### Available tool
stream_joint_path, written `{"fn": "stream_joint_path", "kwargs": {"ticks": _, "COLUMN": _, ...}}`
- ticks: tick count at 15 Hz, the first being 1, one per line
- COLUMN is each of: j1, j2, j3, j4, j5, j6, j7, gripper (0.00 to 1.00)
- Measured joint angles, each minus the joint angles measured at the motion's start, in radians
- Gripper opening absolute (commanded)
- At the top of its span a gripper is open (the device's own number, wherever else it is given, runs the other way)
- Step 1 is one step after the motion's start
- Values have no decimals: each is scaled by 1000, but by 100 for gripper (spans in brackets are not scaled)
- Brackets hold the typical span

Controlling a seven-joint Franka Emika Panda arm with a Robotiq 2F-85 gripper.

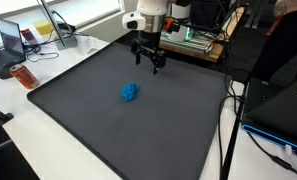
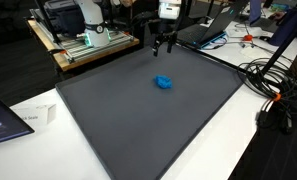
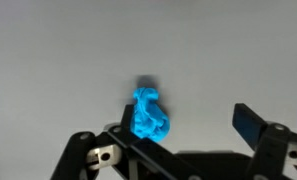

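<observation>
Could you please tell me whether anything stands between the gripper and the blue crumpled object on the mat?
Nothing visible does. The gripper hangs open above the dark mat, and in both exterior views only bare mat surface lies between it and the blue crumpled object.

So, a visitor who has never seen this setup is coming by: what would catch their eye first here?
The small, bright blue lump stands out first, lying crumpled and alone near the middle of the big dark grey mat. Next comes the gripper, hanging open over the mat behind the lump in an exterior view, not touching it.
</observation>
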Motion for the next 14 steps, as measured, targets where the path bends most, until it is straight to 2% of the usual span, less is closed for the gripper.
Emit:
{"fn": "stream_joint_path", "kwargs": {"ticks": 6, "j1": -1, "j2": 11, "j3": 22, "j4": 35, "j5": -21, "j6": -42, "j7": 19, "gripper": 100}}
{"fn": "stream_joint_path", "kwargs": {"ticks": 14, "j1": 46, "j2": 145, "j3": 44, "j4": 287, "j5": -76, "j6": -316, "j7": 123, "gripper": 100}}
